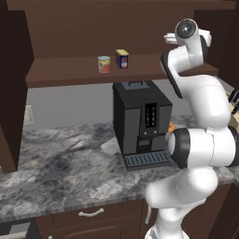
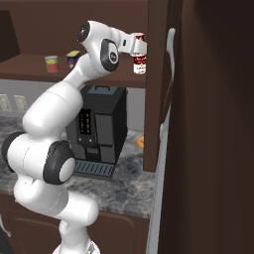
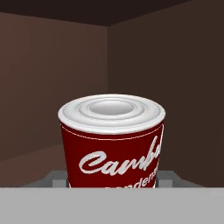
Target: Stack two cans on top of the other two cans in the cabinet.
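The cabinet [image 1: 93,77] carries a short red can [image 1: 104,64] and a blue boxy tin [image 1: 122,59] side by side near the middle of its shelf board. Toward the shelf's right end, near the side panel, the gripper [image 2: 137,47] is clamped on a red-and-white soup can [image 2: 140,64], upright, white-lidded, with white script lettering. A black coffee machine [image 1: 140,123] stands on the marble counter [image 1: 60,172] below the shelf.
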Motion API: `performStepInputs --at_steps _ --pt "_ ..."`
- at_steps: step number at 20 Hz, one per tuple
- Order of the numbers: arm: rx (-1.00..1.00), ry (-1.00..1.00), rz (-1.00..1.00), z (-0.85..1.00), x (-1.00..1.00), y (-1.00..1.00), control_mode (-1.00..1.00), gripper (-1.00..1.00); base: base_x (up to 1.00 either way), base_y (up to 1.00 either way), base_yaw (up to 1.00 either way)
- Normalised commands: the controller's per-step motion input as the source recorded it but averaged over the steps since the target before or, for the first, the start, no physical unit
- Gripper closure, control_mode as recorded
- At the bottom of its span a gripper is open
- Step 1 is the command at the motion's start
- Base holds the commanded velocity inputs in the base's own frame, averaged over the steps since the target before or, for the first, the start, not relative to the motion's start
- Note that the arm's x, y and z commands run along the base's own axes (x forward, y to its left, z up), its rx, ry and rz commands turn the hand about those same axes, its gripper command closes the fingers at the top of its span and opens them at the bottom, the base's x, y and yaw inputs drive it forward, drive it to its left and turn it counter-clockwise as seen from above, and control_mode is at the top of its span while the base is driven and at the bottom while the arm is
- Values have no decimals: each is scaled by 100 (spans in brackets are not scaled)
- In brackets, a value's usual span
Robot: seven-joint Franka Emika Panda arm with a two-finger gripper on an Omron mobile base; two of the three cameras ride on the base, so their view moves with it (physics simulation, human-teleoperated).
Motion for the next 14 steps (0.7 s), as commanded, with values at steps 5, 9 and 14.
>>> performStepInputs --at_steps 5,9,14 --pt "0 0 2 0 5 -3 -100 100 0 0 0" --pt "0 0 2 0 14 0 -100 100 0 0 0" --pt "0 0 3 0 19 0 -100 100 0 0 0"
